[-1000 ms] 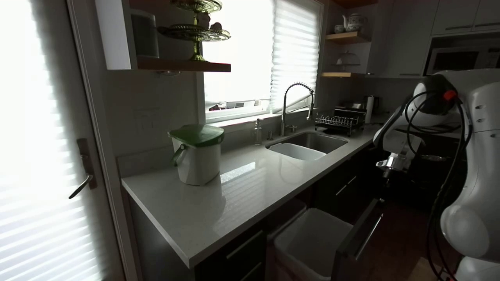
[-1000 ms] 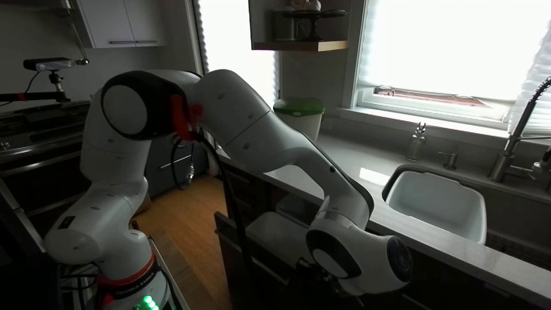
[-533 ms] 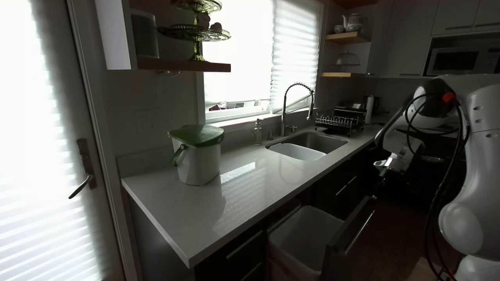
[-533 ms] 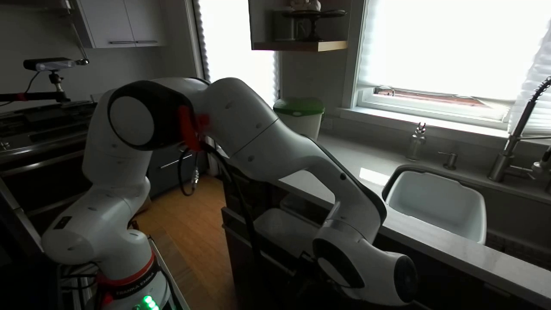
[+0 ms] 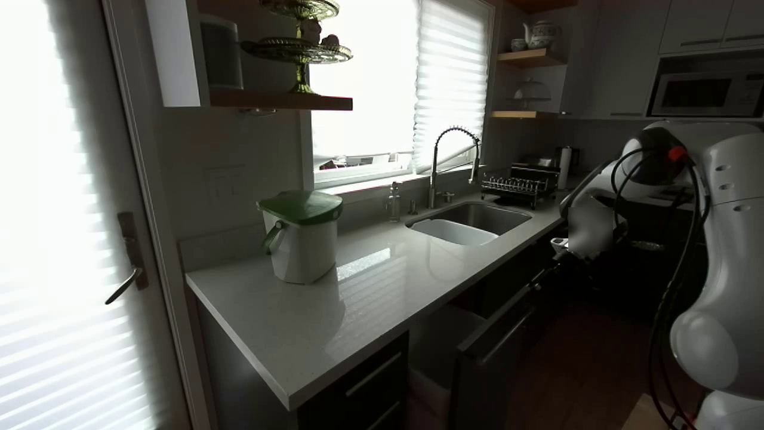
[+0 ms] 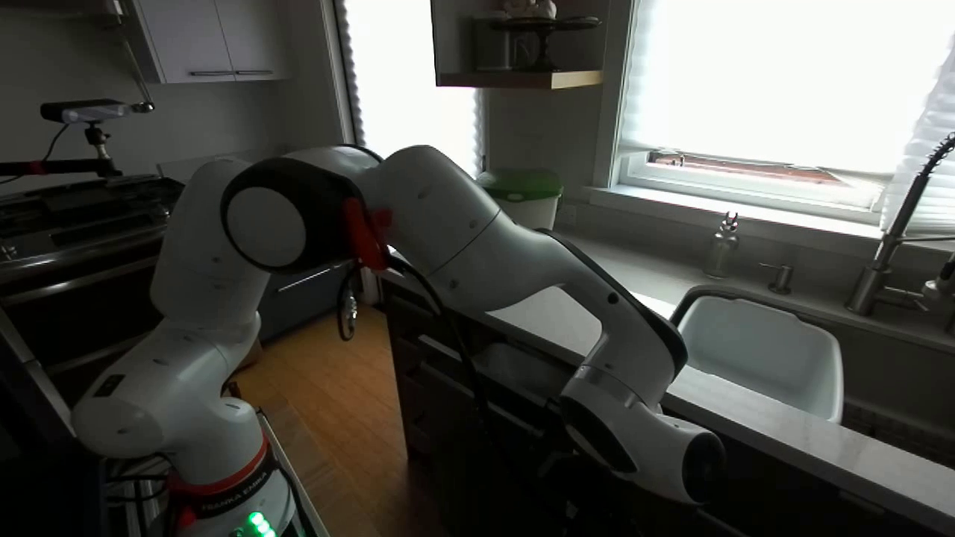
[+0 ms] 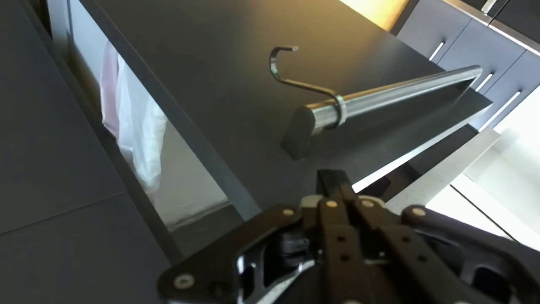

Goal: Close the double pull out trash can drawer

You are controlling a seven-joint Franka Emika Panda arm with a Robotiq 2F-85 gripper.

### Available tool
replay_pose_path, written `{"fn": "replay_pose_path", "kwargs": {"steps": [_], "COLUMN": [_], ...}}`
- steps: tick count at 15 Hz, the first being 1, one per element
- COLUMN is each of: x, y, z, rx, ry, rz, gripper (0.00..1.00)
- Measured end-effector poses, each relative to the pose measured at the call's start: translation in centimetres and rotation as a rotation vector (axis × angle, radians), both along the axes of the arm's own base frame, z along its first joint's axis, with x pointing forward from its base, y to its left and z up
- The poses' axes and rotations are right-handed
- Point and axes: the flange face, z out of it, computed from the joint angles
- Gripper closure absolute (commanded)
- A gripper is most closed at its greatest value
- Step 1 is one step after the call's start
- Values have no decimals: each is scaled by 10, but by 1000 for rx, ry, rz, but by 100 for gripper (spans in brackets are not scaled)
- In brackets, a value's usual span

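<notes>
Fingers (image 7: 329, 185) clenched, empty, by the jutting drawer (image 7: 236, 109), you seem at the pushing step: press it home next.

Ok, we've got one robot arm (image 5: 710, 340), one gripper (image 7: 333, 181), one pull-out trash drawer (image 5: 486, 382), one S-hook (image 7: 310, 87), one green-lidded pail (image 5: 304, 251), one white tub (image 6: 746, 343), one spring-neck faucet (image 5: 433, 188), one clear bottle (image 6: 721, 252), one dish rack (image 5: 518, 187), one door lever (image 5: 124, 286), one teapot (image 5: 542, 37) and just the one microwave (image 5: 698, 92).
</notes>
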Motion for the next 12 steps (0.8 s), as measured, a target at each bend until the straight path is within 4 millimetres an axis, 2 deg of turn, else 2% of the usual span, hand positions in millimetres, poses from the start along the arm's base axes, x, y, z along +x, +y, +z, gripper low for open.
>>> {"fn": "replay_pose_path", "kwargs": {"steps": [7,10,12], "x": [65,75,73], "y": [4,2,-3], "z": [-6,-6,-5], "rx": [-38,-52,-58], "ry": [-103,-115,-114], "rz": [-52,-53,-59], "gripper": [100,100,100]}}
